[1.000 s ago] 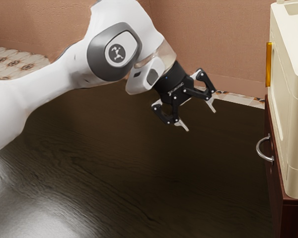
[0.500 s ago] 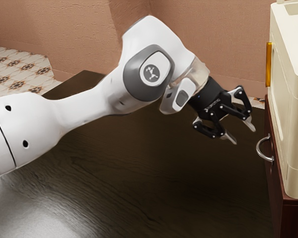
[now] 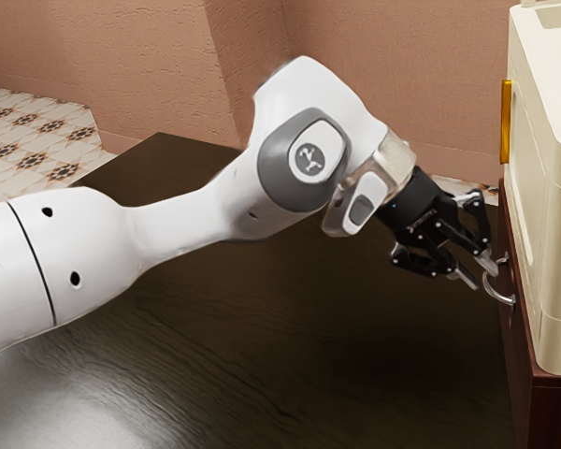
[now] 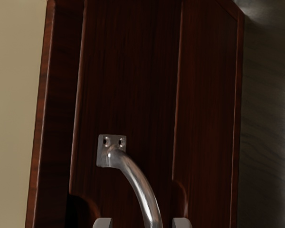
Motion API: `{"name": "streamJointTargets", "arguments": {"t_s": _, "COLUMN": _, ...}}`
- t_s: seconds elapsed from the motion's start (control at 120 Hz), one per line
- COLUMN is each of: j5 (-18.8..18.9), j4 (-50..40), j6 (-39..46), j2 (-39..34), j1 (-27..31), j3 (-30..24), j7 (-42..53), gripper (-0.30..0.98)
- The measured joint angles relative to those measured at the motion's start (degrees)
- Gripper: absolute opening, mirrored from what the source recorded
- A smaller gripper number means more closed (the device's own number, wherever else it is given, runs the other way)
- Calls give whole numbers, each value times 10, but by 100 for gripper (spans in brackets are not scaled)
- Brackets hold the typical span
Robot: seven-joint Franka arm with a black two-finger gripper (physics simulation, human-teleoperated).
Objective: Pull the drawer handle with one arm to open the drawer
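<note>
Pincer (image 3: 484, 279) gapes by the metal handle (image 4: 142, 191) (lettering (image 3: 422, 224) too small).

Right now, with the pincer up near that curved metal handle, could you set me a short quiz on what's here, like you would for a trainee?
1. Multiple choice. What does the drawer handle look like?
A) black and square
B) silver and curved
C) white and ball-shaped

2. True or false: the pincer is shut tight on the drawer handle.

3. Fill in the missing word: the white arm comes in from the exterior view's ____.

Key: 1. B. 2. False; the pincer is open. 3. left.
</note>
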Motion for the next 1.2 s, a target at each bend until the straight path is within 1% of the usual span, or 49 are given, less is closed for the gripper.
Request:
{"name": "streamJointTargets", "arguments": {"t_s": 0.183, "j5": -3, "j4": -3, "j6": 4, "j2": 10, "j1": -6, "j3": 1, "j7": 14, "gripper": 7}}
{"name": "streamJointTargets", "arguments": {"t_s": 0.317, "j5": -4, "j4": -7, "j6": 8, "j2": 12, "j1": -8, "j3": 1, "j7": 22, "gripper": -1}}
{"name": "streamJointTargets", "arguments": {"t_s": 0.4, "j5": -3, "j4": -16, "j6": 11, "j2": 10, "j1": -8, "j3": 2, "j7": 27, "gripper": -3}}
{"name": "streamJointTargets", "arguments": {"t_s": 0.75, "j5": 0, "j4": -87, "j6": 27, "j2": -50, "j1": 1, "j3": 6, "j7": 46, "gripper": -10}}
{"name": "streamJointTargets", "arguments": {"t_s": 1.017, "j5": 1, "j4": -131, "j6": 32, "j2": -91, "j1": 1, "j3": 23, "j7": 57, "gripper": -10}}
{"name": "streamJointTargets", "arguments": {"t_s": 1.2, "j5": -1, "j4": -150, "j6": 33, "j2": -100, "j1": -2, "j3": 37, "j7": 65, "gripper": -11}}
